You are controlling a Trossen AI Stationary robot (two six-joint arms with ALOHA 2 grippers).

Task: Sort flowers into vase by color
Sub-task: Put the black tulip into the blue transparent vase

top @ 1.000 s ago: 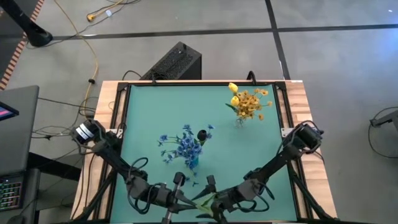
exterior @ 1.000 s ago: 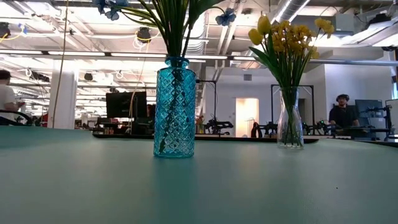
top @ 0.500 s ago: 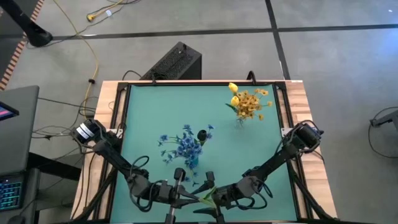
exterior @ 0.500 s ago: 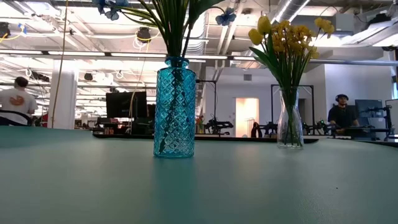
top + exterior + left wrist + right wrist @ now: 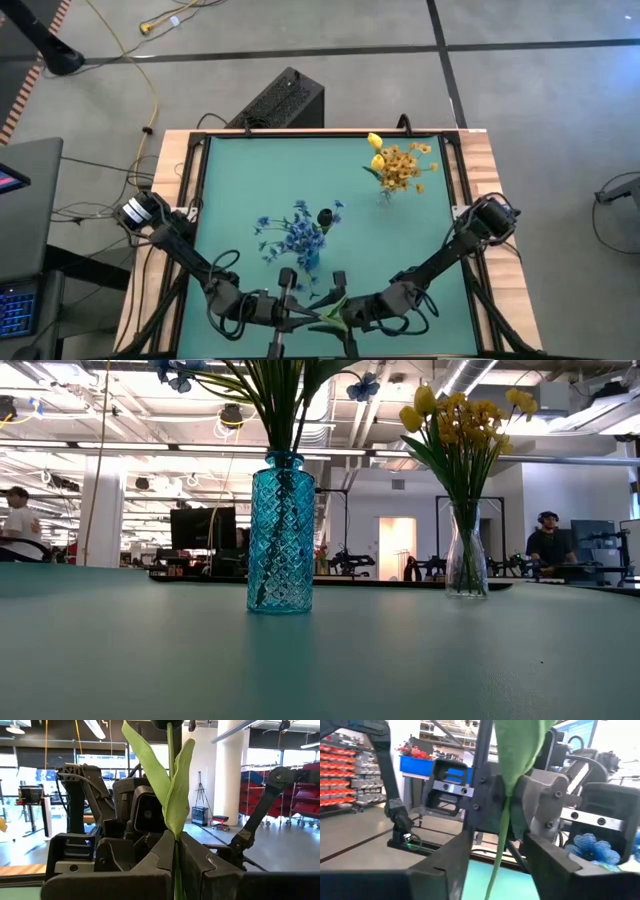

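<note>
My left gripper [image 5: 305, 314] is near the table's front edge, shut on a green flower stem [image 5: 176, 865]. The stem's two long leaves [image 5: 170, 785] rise above the fingers, and a dark bud [image 5: 167, 724] shows at its top. My right gripper [image 5: 345, 314] faces it, open. Its fingers [image 5: 455, 865] stand on either side of the same stem [image 5: 501, 845] without touching it. A blue vase [image 5: 281, 535] holds blue sprays [image 5: 298, 232] and a dark bud [image 5: 325, 217]. A clear vase [image 5: 467, 555] holds yellow flowers [image 5: 398, 165]. My left gripper pinches the bare stalk just below the two leaves [image 5: 176, 851] between its two fingers. The fingers come level from the table's left and lie across the stalk. The stem stands upright in the hold, leaves and bud above the fingers; its lower end is hidden.
The blue vase [image 5: 305, 258] stands just beyond the two grippers. The clear vase [image 5: 385, 192] stands at the far right. People move in the room behind the table [image 5: 18, 520]. A wooden frame [image 5: 480, 170] borders the green table top.
My right gripper has moved slightly toward the far edge. The green stem has stayed between the two grippers.
</note>
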